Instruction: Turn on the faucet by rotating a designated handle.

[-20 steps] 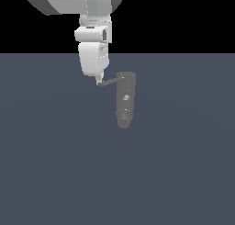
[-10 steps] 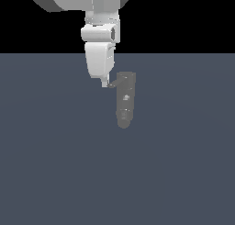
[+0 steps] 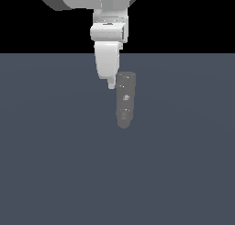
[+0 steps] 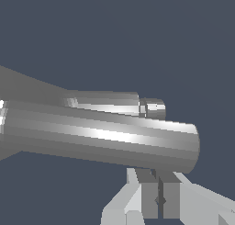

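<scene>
near the middle of the dark blue-grey floor (image 3: 55, 173) stands the faucet (image 3: 125, 100), a dull grey cylinder with pale specks; its handle cannot be made out; the white hand (image 3: 110, 85) hangs at its upper left edge, fingers (image 4: 147, 199) pressed together.

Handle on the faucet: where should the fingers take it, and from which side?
Probably near the free end of the handle, closed fingers pressing on its side from the left, pushing it round to the right. It is a slim rod, so the tip offers most leverage. The exterior view hides it.
</scene>
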### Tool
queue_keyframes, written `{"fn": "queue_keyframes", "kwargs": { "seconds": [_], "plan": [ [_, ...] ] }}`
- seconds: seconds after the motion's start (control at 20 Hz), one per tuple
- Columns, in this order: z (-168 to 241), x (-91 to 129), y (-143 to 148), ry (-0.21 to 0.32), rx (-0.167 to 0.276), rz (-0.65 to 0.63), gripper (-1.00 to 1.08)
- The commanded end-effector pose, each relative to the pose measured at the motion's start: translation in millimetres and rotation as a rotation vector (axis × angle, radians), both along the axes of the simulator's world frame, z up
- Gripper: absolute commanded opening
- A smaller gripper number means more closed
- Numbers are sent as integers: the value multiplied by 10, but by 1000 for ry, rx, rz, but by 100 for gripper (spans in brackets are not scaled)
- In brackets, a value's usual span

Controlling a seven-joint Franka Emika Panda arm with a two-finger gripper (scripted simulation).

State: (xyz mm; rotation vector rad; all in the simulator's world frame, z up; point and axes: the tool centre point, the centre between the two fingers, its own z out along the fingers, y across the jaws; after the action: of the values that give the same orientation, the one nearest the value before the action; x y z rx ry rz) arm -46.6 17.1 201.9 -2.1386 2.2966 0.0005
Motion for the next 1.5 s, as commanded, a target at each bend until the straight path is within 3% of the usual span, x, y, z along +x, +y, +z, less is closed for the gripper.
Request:
{"fn": "queue_keyframes", "kwargs": {
  "seconds": [0.0,0.6,0.65,0.7,1.45],
  "plan": [
    [-1,-10,-229,0,-2,-15,-100],
    [0,-71,-971,2,-2,-18,-100],
    [0,-71,-971,2,-2,-18,-100],
    [-1,-39,-750,1,0,13,-100],
    [-2,337,-1291,2,-2,-4,-100]
  ]
}}
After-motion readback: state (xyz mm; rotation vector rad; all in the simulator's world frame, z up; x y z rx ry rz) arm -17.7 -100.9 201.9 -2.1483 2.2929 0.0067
